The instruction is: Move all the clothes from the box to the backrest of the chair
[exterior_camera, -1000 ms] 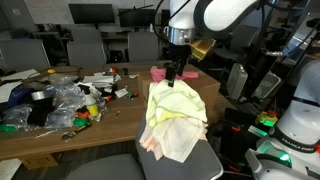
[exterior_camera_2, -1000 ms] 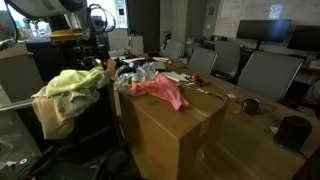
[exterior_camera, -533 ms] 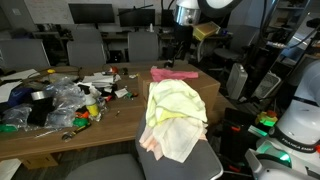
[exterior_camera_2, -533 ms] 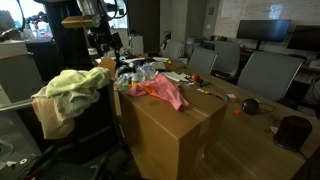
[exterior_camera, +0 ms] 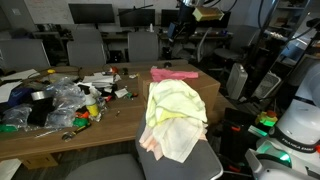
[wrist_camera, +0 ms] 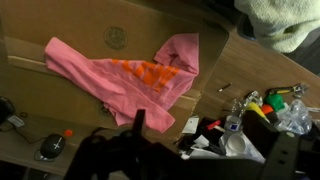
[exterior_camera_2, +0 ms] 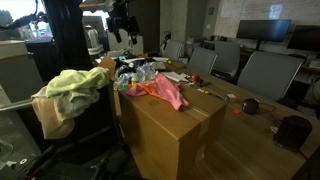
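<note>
A: Where is the remaining piece?
B: The pink garment (wrist_camera: 125,75) lies spread on top of the box (exterior_camera_2: 170,135). The yellow clothes (exterior_camera: 172,115) drape the chair backrest beside the box.
A: And the gripper (exterior_camera_2: 122,28)?
B: High above the box, carrying nothing. The jaws are wide apart. It's probably raised to clear the chair.

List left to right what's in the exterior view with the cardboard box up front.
Yellow-green clothes draped on the chair → pink garment on top of the cardboard box → grey office chair.
</note>
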Robot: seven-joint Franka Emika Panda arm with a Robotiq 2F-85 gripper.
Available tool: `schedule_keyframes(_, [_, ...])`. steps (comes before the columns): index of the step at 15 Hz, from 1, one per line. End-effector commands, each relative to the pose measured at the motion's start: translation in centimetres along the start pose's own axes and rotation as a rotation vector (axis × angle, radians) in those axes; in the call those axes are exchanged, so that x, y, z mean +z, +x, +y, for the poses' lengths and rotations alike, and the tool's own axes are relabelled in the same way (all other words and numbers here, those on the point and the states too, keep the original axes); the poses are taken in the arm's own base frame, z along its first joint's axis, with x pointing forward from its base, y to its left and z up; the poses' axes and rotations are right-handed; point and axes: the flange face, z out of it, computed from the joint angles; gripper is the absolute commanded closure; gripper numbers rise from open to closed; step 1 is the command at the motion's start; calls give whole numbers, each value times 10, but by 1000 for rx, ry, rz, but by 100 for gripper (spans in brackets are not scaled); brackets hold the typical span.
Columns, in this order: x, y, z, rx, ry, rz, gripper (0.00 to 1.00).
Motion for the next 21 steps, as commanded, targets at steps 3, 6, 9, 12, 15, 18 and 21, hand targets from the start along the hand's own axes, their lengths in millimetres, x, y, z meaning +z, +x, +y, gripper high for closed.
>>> schedule_keyframes(3, [-1,58,59,191,8,45,0])
schedule_keyframes(6, [22,76,104,304,31,16,0])
schedule_keyframes(9, [58,87,141,421,64,-35,0])
schedule_keyframes(12, [95,91,167,523,99,-94,0])
schedule_keyframes(15, [130,96,188,614,139,-145,0])
schedule_keyframes(18, [162,95,211,700,161,-194,0])
schedule_keyframes(21, [192,89,232,768,161,-234,0])
